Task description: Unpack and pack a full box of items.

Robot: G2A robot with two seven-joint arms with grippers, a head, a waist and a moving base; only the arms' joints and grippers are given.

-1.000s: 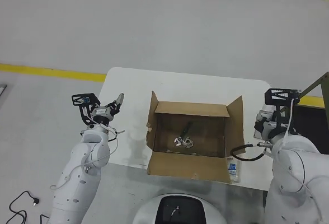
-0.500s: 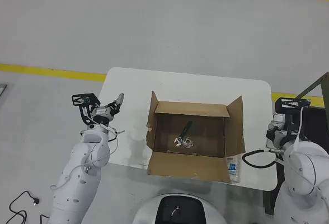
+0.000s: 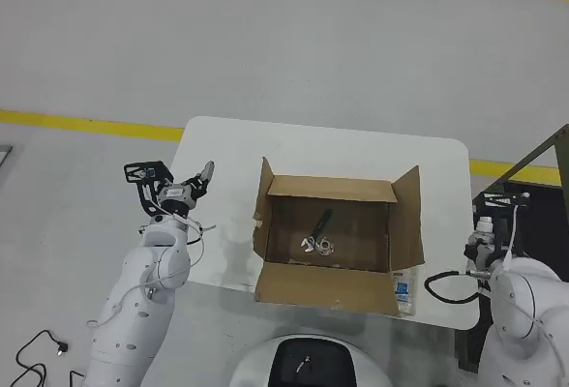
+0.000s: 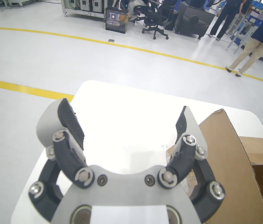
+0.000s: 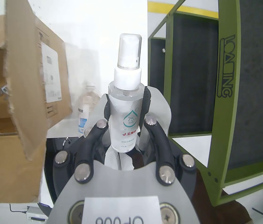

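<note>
I had the white table [image 3: 343,150] in front of me, and off its right end stood the green-framed rack [image 5: 225,12] with dark panels. The cardboard box [image 3: 318,287] sat near the middle of the table with its flaps standing open. My left gripper [image 4: 123,108] hovered over the table's left part, just beside the box's left flap, with its jaws spread wide and nothing between them. My right gripper [image 5: 126,96] was out past the table's right edge, between the box's right flap and the rack, clamped around the body of a clear spray bottle [image 5: 128,75] whose cap pointed away from the wrist. A second small bottle [image 3: 404,290] lay on the table just outside the box's right front corner. Inside the box, on its floor, lay a small metal item with a dark handle [image 3: 318,242].
</note>
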